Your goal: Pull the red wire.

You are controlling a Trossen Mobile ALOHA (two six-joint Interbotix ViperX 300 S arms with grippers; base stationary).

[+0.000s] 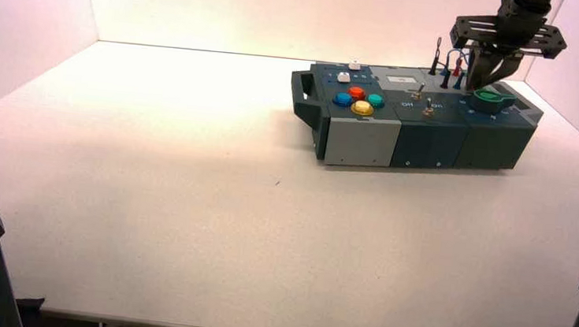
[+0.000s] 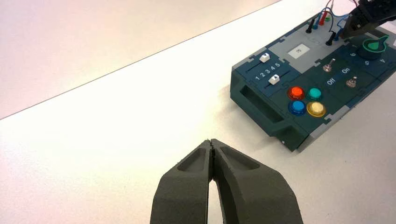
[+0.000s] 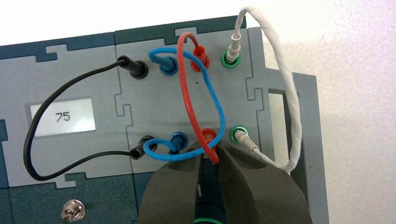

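The red wire (image 3: 186, 93) arches from its plug in the far red socket (image 3: 200, 55) down to the near red socket (image 3: 208, 135). Its near plug end sits in that socket, at the fingertips of my right gripper (image 3: 210, 156). The jaws stand apart with a gap wider than the plug, which rests against one finger (image 3: 233, 163). In the high view the right gripper (image 1: 493, 74) hangs over the wires (image 1: 457, 67) at the box's back right. My left gripper (image 2: 211, 141) is shut, holds nothing, and hovers over the bare table far from the box.
The blue wire (image 3: 212, 100) crosses under the red one. The white wire (image 3: 287, 93) loops past the box's edge, and the black wire (image 3: 51, 102) curves round the display reading 75 (image 3: 63, 116). The green knob (image 1: 488, 98) sits just before the gripper. The box (image 1: 423, 132) stands at the table's far right.
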